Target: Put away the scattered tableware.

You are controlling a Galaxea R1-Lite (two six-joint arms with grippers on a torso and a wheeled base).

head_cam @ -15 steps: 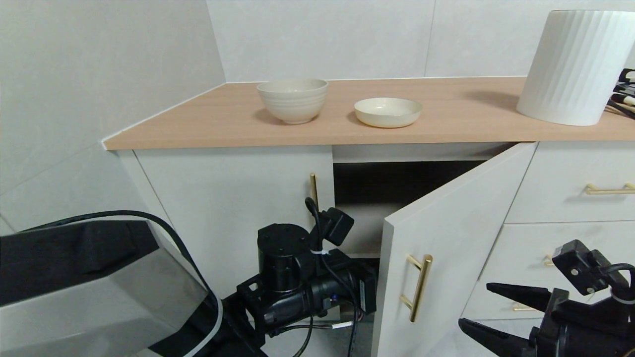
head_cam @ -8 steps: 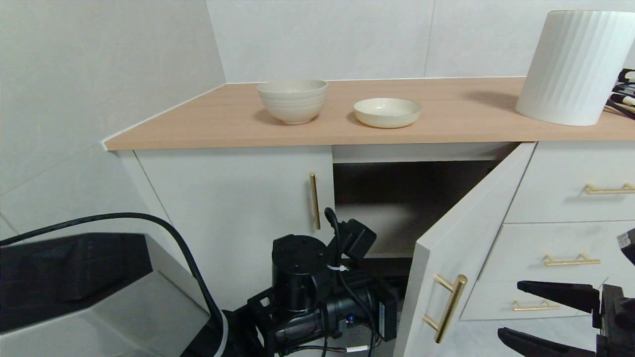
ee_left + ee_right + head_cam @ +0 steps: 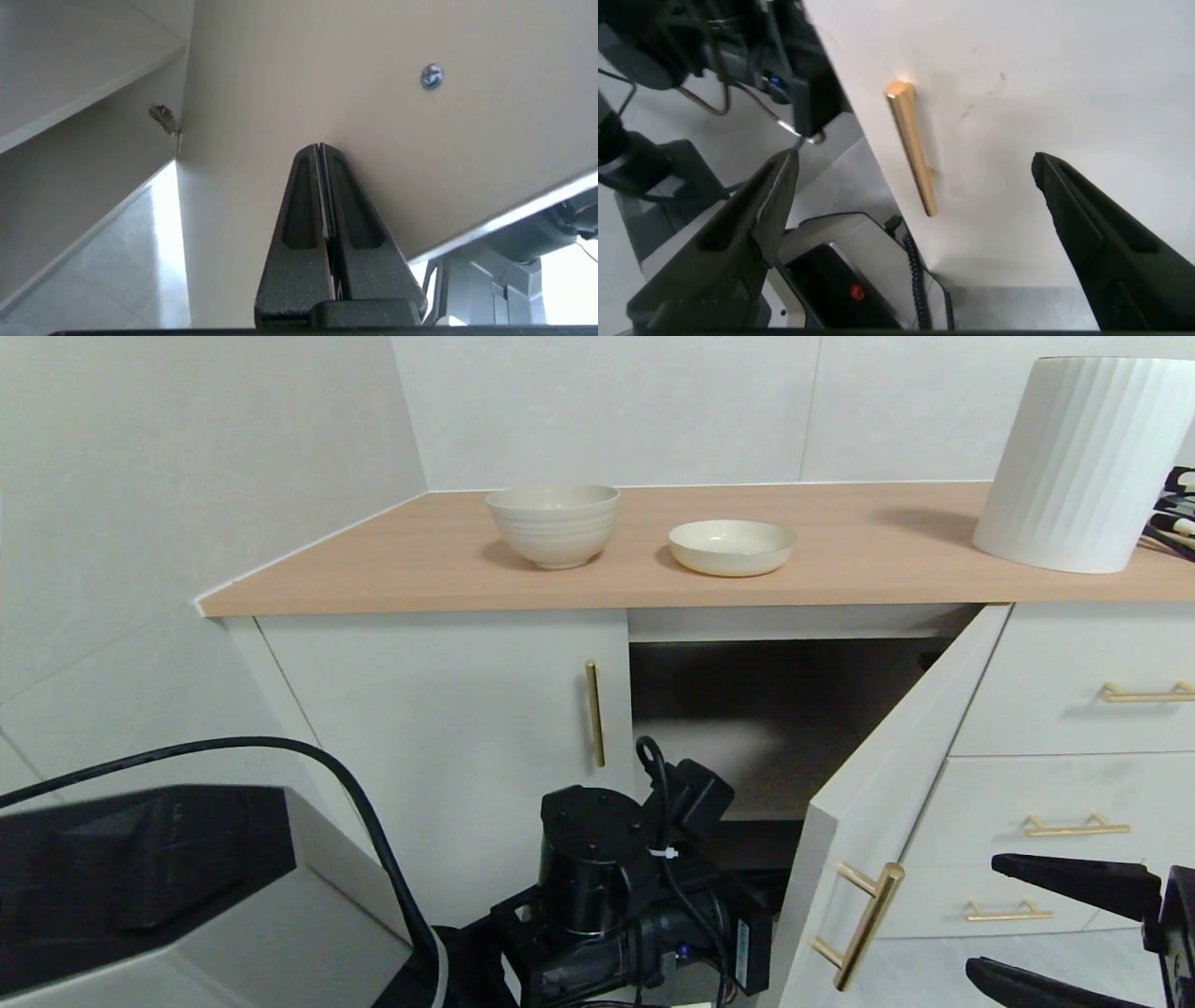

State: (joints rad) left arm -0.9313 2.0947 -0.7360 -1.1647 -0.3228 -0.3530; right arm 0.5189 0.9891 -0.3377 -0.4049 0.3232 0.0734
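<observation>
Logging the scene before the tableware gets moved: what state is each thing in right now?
right cabinet door: open, swung outward
left cabinet door: shut
drawers: shut
deep bowl: upright on the countertop
shallow dish: upright on the countertop
left gripper: fingers shut, holding nothing
right gripper: fingers open, empty

The left arm [image 3: 597,868] is black: a squat cylindrical joint, a boxy little camera [image 3: 702,798], thin wires cinched by a white zip tie [image 3: 663,852]. A thick black cable [image 3: 280,745] arcs at eight o'clock. The left gripper [image 3: 320,154] and right gripper [image 3: 985,917] have long, tapered matte-black fingers.
</observation>
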